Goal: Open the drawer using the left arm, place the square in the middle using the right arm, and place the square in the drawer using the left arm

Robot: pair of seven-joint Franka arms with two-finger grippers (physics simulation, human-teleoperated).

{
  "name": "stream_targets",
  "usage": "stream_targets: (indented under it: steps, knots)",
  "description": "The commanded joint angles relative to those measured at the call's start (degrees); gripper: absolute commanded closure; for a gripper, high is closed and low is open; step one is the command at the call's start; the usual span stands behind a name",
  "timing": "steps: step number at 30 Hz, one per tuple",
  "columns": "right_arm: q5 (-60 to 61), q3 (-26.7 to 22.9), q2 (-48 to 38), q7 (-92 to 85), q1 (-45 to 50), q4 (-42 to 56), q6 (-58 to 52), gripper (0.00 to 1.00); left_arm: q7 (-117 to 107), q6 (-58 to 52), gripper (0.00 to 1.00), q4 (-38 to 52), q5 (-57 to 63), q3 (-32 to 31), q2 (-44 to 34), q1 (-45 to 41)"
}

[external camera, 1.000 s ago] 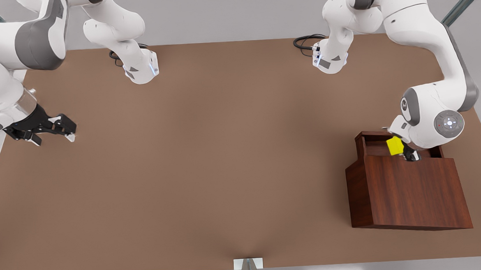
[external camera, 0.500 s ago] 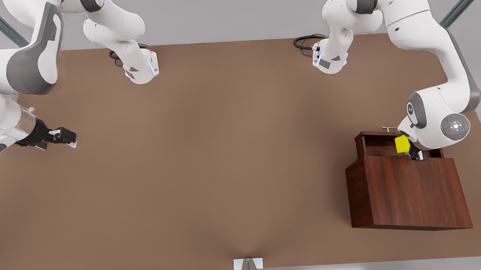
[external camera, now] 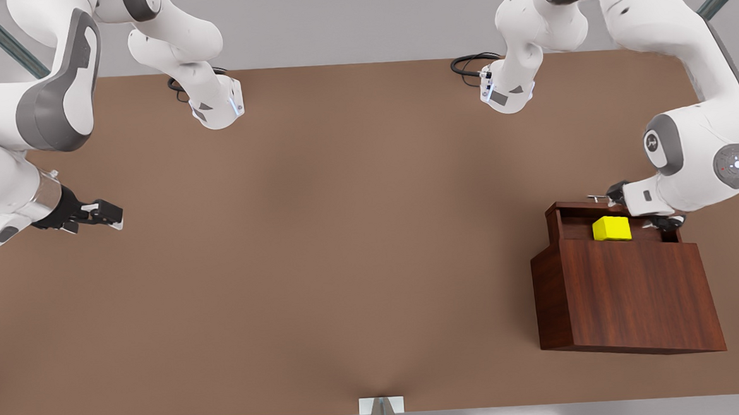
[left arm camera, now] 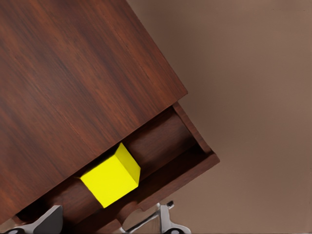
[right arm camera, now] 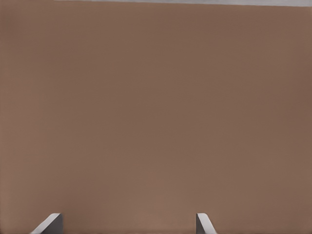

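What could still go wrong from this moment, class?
1. The left claw hangs open just over the open drawer, beside its silver handle; withdrawing carelessly, it might catch the handle or the drawer's wall.
2. The yellow cube lies against the cabinet's front edge, so closing the drawer might jam it.
The right claw waits open, far across the table.

Black cable loops (external camera: 468, 65) at the table's far edge (external camera: 349, 65)
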Motion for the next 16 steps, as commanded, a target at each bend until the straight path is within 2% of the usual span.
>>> stream_targets:
  steps: [1, 2, 3, 5, 6, 7, 10, 16]
  knots:
    - [0.0, -0.01, 0.0, 0.0, -0.03, 0.0, 0.0, 0.0, -3.77, 0.0, 0.0, 0.81, -7.58, -0.01, 0.26, 0.04]
    - [0.09, -0.01, 0.0, 0.0, -0.03, 0.0, 0.17, 0.0, -8.79, 0.71, 0.0, 1.26, -9.08, -1.67, -0.08, 0.57]
    - [0.09, 0.08, 0.0, -0.09, -0.03, 0.0, 0.0, 0.0, -16.01, 2.46, 0.0, 2.49, -9.09, -5.97, -0.35, 3.37]
    - [0.09, -0.01, 0.09, -0.09, -0.03, 0.0, 0.18, 0.0, -25.59, 6.68, 0.0, 4.07, -4.44, -23.99, -2.19, 17.26]
    - [0.09, -0.01, 0.09, -0.09, -0.03, 0.0, 0.18, 0.0, -28.85, 8.09, 0.0, 3.98, 1.63, -31.46, -2.37, 21.57]
    - [0.0, -0.01, 0.09, -0.09, -0.03, 0.0, 0.18, 0.0, -32.54, 8.27, 0.0, 4.07, 3.91, -36.3, -2.46, 24.29]
    - [0.09, 0.08, 0.09, -0.09, -0.03, 0.0, 0.18, 0.0, -34.04, 8.27, 0.0, 3.54, 6.03, -40.0, -2.63, 25.71]
    - [0.18, 0.08, 0.0, -0.09, 0.06, 0.09, 0.18, 0.0, -33.51, 3.7, 0.0, 3.19, 8.92, -40.09, -4.39, 25.62]
